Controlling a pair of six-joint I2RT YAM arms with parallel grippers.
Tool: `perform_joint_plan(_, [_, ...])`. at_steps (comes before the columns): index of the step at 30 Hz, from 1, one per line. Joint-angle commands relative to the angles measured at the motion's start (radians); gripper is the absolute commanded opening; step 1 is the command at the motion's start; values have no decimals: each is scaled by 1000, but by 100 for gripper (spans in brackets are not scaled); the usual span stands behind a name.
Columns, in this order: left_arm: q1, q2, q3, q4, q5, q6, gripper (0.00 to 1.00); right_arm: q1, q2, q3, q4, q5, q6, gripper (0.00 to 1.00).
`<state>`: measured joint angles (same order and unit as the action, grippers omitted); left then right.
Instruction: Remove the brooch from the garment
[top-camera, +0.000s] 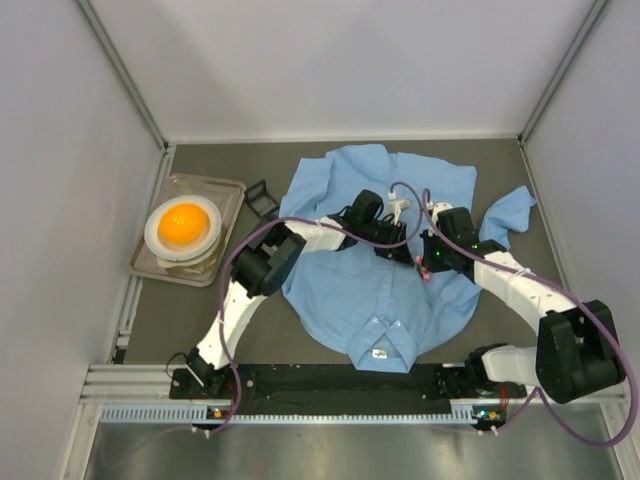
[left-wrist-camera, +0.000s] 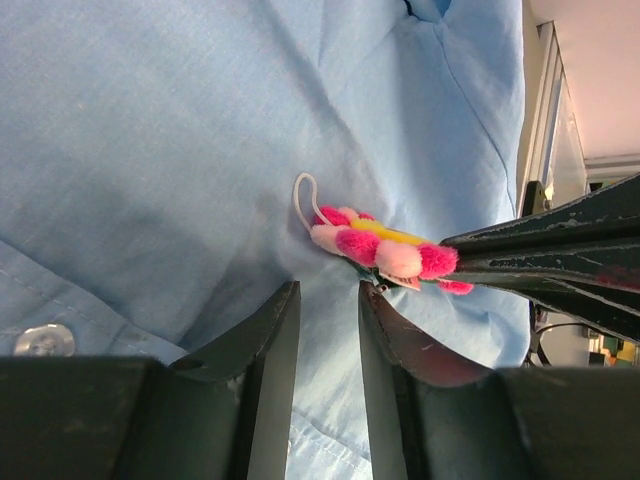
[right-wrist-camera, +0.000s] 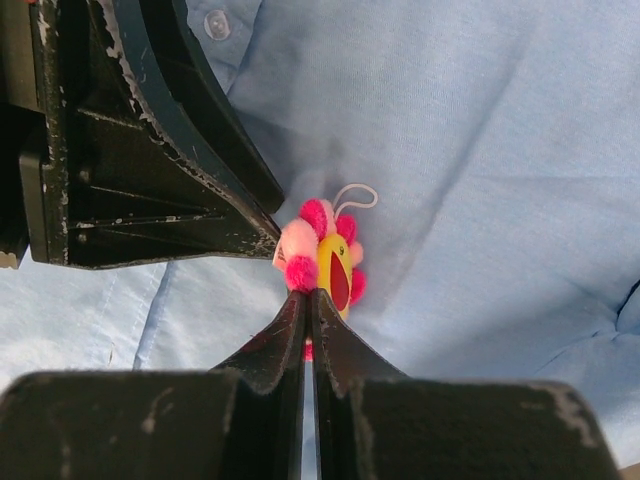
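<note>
The light blue garment (top-camera: 350, 290) lies spread on the table, collar towards the arms. The pink flower brooch (right-wrist-camera: 325, 255) with a yellow centre and a white loop sits on the fabric near the shirt's middle, seen as a small pink spot from above (top-camera: 425, 272). My right gripper (right-wrist-camera: 310, 295) is shut on the brooch's lower edge; its fingers (left-wrist-camera: 540, 250) reach in from the right in the left wrist view. My left gripper (left-wrist-camera: 327, 292) stands with its jaws narrow, over the shirt fabric (left-wrist-camera: 150, 150) just below the brooch (left-wrist-camera: 385, 250). Both grippers meet over the shirt (top-camera: 410, 258).
A clear tray (top-camera: 235, 190) at the left holds a white plate with an orange round thing (top-camera: 183, 225). A small black object (top-camera: 262, 197) lies beside the shirt's left sleeve. Grey walls enclose the table on three sides.
</note>
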<state>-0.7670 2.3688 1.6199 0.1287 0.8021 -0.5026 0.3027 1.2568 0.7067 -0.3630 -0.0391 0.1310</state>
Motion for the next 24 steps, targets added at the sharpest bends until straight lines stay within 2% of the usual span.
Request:
perform_joint_plan(1, [-9,-89,-15,19,-12,21,34,-5,-23,-1,33,-22,-7,0])
perform_joint_plan(5, [-15,-101,-29,9,-32,22,32,2,-16,10,44,-21,1,4])
perform_joint_plan(8, [-18,-132,-57,2,-75,16,31,1,-8,20,42,-16,33,12])
perform_joint_plan(10, [-20,-164,-77,-15,-108,16,31,1,-11,33,17,-4,93,24])
perform_joint_plan(12, [-25,-213,-112,-47,-184,18,35,1,-14,54,-29,-1,206,33])
perform_joint_plan(14, [-32,-253,-147,-64,-257,24,38,0,-26,74,-105,-5,289,35])
perform_joint_plan(16, [-54,-322,-199,-77,-309,45,45,-4,-49,85,-154,-5,330,41])
perform_joint_plan(20, [-112,-404,-230,-124,-429,84,52,-39,-143,45,-194,-51,419,50])
perform_joint_plan(23, [-141,-431,-223,-106,-408,67,47,-124,-242,-27,-194,-106,484,54])
perform_joint_plan(24, [-144,-413,-212,-62,-335,29,44,-143,-258,-47,-176,-123,495,57])
